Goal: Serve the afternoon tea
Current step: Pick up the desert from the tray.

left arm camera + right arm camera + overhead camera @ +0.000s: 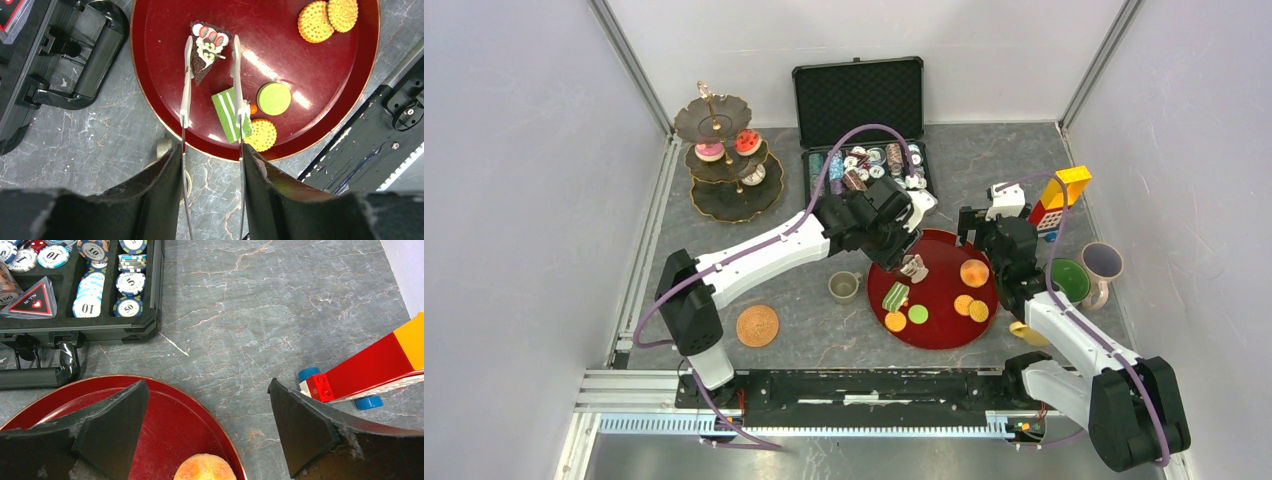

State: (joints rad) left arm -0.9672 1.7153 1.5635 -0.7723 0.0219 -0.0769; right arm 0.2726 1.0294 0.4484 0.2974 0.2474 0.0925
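My left gripper (211,150) is pressed together on a pair of metal tongs (186,90). Their two blades stick out ahead of it, one on each side of the chocolate cake slice (206,47). I can't tell whether the blades already bite or only bracket it. The slice lies in the far-left part of the red tray (310,75), straight ahead of the gripper. Its long axis runs along the blades, point toward the gripper and wide end away, so I judge the squeeze must come across its width. The tiered stand (729,160) sits in the table's far-left corner, well apart, on the left arm's side. That arm stretches diagonally from the near edge, wrist tipped down. My right gripper (207,390) hangs spread wide over the tray's far-right edge, holding nothing.
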